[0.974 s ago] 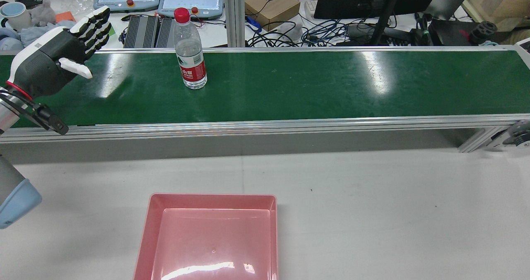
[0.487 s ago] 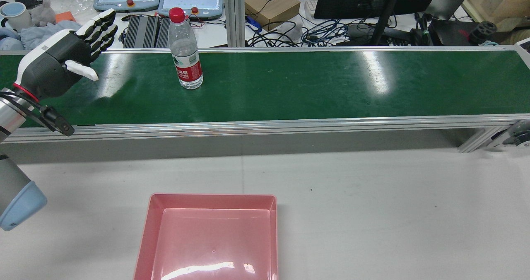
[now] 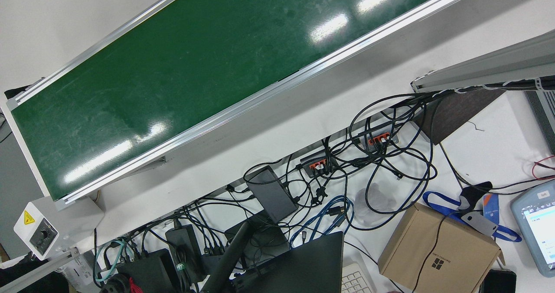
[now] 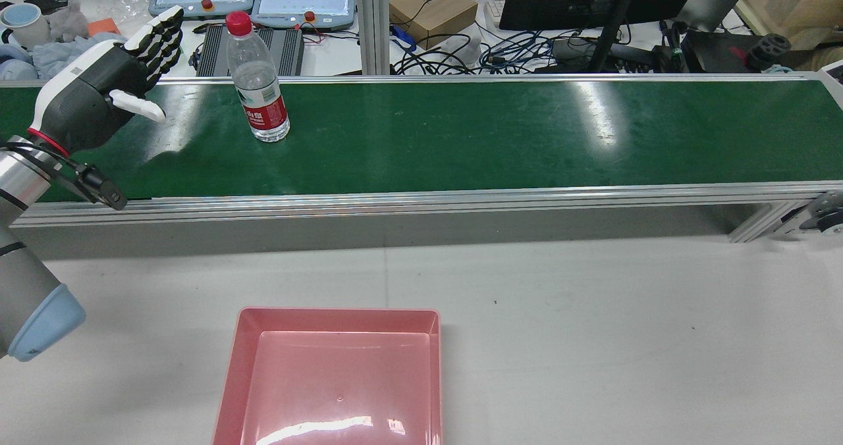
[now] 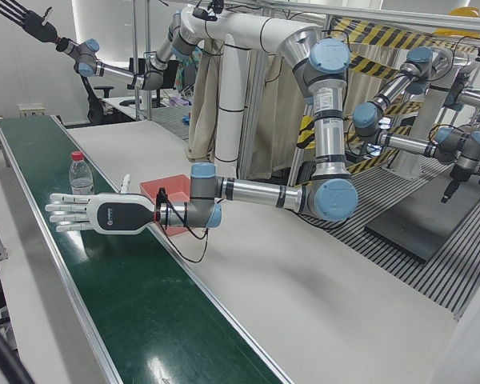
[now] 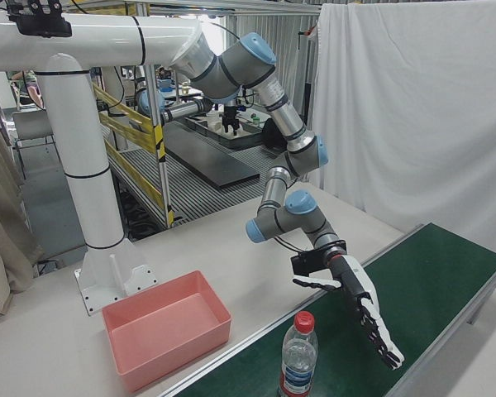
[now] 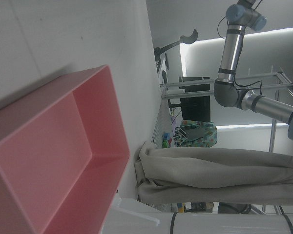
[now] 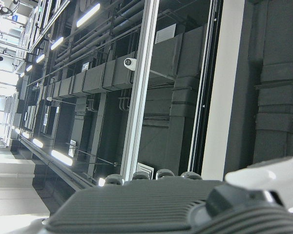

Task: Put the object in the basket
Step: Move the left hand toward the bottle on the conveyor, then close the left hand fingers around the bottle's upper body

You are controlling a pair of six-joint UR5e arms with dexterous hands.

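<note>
Rear view: a water bottle (image 4: 257, 79) with a red cap stands upright on the green conveyor belt (image 4: 461, 135). The left hand (image 4: 99, 93) hovers over the belt at the bottle's 9 o'clock, fingers (image 4: 158, 37) spread wide and straight, holding nothing, clearly apart from the bottle. The pink basket (image 4: 336, 379) sits on the white table (image 4: 625, 340) at 6 o'clock from the bottle. The right hand (image 5: 24, 18) is raised high, far back in the left-front view, fingers spread and holding nothing.
</note>
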